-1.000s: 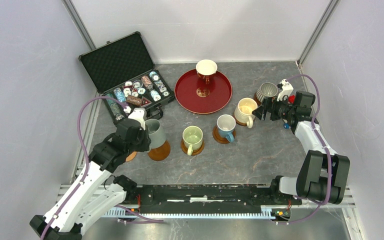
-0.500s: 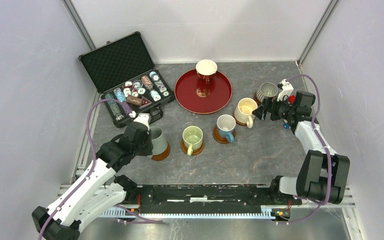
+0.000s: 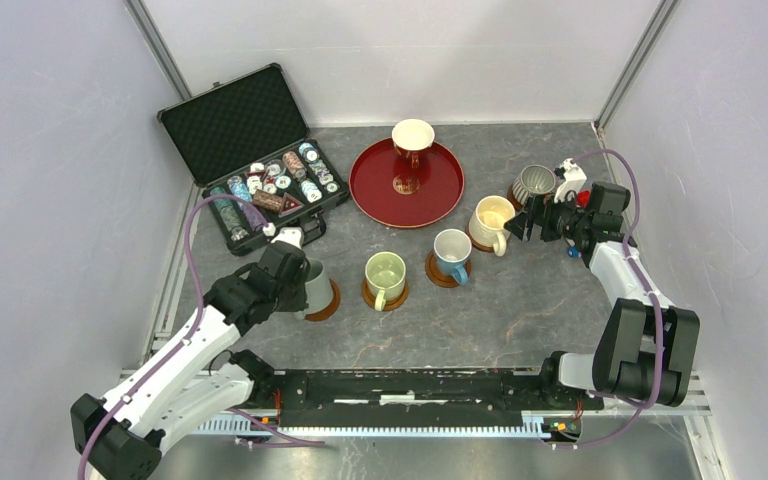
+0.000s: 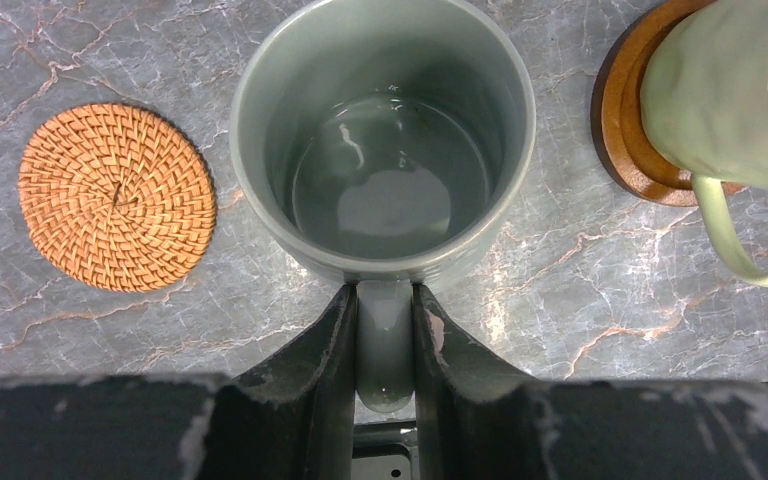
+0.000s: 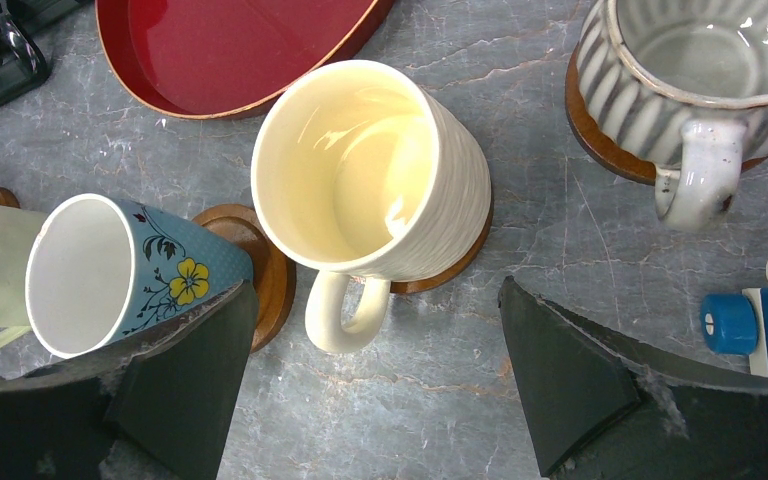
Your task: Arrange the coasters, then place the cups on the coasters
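1. Now, nearest the bases, the left gripper (image 4: 384,302) is clamped on the handle of the grey mug (image 4: 380,190), one finger on each side of it.
2. A second ago that mug hung tilted over its coaster (image 3: 331,300), most of which lay bare. The mug has since come down and straightened, so only the coaster's right edge peeks out. I judge this placement nearly finished. Whether the base is fully seated I cannot tell, since the wrist view hides the coaster under the mug.
3. Just left of the grey mug, apart from it, lies a bare woven coaster (image 4: 115,197). The arm hides it from above.
4. Farther in, the pale green mug (image 3: 384,275), the blue mug (image 3: 451,250) and the cream mug (image 5: 380,170) each sit on a brown coaster, unchanged from the earlier frames.
5. The right gripper (image 5: 375,290) hangs empty with its jaws spread wide near the cream mug's handle, touching nothing. It has not moved.
6. Beyond it, the ribbed mug (image 5: 680,80) rests on its own coaster.
7. Farthest back, the reddish mug (image 3: 412,138) stands on the red tray (image 3: 375,195), seemingly on no coaster. It is likely the last cup to place.
8. The open chip case (image 3: 250,150) sits at the far left.
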Motion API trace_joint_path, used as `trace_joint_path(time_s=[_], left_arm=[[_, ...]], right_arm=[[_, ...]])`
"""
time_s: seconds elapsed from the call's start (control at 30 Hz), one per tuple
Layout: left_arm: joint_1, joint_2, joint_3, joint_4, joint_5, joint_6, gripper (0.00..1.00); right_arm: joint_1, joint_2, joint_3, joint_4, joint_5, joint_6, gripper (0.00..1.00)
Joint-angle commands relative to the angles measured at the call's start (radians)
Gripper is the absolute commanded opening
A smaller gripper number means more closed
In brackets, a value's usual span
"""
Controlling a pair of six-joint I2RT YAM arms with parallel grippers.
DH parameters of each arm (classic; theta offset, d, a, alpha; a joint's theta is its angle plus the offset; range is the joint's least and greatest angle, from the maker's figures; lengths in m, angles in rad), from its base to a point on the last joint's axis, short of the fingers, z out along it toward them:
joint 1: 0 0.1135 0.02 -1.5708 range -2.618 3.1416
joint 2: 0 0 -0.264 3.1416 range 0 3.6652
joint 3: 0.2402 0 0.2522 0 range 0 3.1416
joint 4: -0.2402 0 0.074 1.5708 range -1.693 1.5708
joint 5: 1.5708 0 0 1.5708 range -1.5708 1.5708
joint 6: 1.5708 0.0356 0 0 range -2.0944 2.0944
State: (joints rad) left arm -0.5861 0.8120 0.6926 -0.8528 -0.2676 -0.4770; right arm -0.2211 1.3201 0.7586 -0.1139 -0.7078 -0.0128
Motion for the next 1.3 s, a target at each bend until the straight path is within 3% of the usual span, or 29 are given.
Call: trace_joint_path(time_s=[0.0, 0.07, 0.2, 0.33, 0.77, 1.27], left_arm=[[-0.003, 0.003, 0.032, 0.098, -0.04, -0.04, 0.02], [-0.003, 0.009, 0.029, 0.098, -0.049, -0.04, 0.04], [-0.003, 0.028, 0.031, 0.092, -0.023, -0.045, 0.38], [-0.004, 0.041, 0.046, 0.07, 0.003, -0.043, 0.56], [-0.001, 0.088, 0.059, 0.041, -0.012, -0.072, 0.69], [0.019, 0.157, 0.045, 0.081, -0.036, -0.058, 0.59]], right_arm=[[-0.005, 0.002, 0.015, 0.022, -0.022, -0.007, 0.98], [-0.005, 0.001, 0.015, 0.023, -0.025, -0.008, 0.98], [-0.005, 0.001, 0.015, 0.021, -0.024, -0.007, 0.98], [-0.007, -0.003, 0.016, 0.019, -0.021, -0.009, 0.98], [-0.008, -0.002, 0.019, 0.014, -0.022, -0.008, 0.98], [-0.011, -0.003, 0.022, 0.01, -0.023, -0.009, 0.98]])
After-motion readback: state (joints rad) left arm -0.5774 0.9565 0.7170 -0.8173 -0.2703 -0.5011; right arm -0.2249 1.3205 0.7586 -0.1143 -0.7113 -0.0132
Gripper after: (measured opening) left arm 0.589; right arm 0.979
